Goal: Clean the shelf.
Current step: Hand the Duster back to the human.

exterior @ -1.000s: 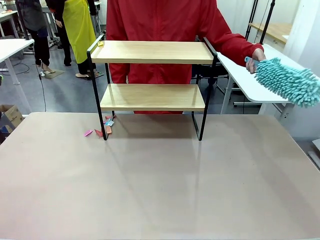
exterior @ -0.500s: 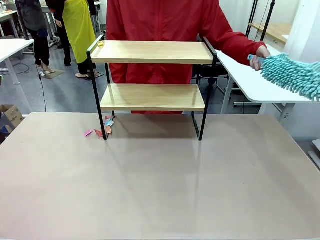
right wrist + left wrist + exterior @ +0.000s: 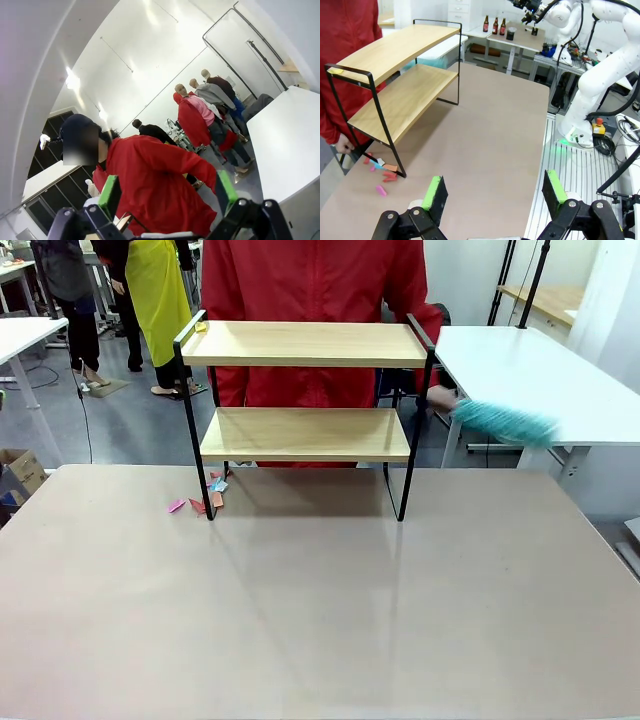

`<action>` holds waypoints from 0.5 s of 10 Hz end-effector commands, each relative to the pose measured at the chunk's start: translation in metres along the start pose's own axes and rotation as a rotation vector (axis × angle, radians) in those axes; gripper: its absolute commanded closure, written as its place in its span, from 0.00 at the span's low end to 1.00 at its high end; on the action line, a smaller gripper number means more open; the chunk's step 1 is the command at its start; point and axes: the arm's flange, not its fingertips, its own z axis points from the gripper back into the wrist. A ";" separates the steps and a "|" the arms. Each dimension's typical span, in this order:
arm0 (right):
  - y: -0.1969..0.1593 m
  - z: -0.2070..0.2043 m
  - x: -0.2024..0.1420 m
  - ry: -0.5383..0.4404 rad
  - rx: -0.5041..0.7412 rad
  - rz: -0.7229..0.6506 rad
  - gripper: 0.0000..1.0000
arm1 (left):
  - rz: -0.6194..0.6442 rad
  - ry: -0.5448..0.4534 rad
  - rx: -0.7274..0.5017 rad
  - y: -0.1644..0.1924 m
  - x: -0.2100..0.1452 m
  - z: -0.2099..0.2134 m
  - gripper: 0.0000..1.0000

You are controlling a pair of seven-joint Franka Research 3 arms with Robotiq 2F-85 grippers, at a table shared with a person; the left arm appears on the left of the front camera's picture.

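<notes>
Two tiers of the shelf (image 3: 305,390) at the table's far edge, long axis left to right, far beyond the left gripper (image 3: 495,192) and right gripper (image 3: 167,192), both released, the person's teal duster (image 3: 505,423) just right of its lower board.

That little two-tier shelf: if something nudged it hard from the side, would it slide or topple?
The shelf would probably tip sooner than slide: it stands tall on thin black legs. It looks light, just two wooden boards in a wire frame, both nearly bare, so little weighs it down.
</notes>
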 end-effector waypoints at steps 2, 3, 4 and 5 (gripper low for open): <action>0.001 0.001 -0.002 0.001 -0.013 0.027 0.00 | -0.016 -0.023 -0.003 0.001 0.003 -0.002 0.00; 0.001 0.001 -0.002 0.001 -0.013 0.027 0.00 | -0.016 -0.023 -0.003 0.001 0.003 -0.002 0.00; 0.001 0.001 -0.002 0.001 -0.013 0.027 0.00 | -0.016 -0.023 -0.003 0.001 0.003 -0.002 0.00; 0.001 0.001 -0.002 0.001 -0.013 0.027 0.00 | -0.016 -0.023 -0.003 0.001 0.003 -0.002 0.00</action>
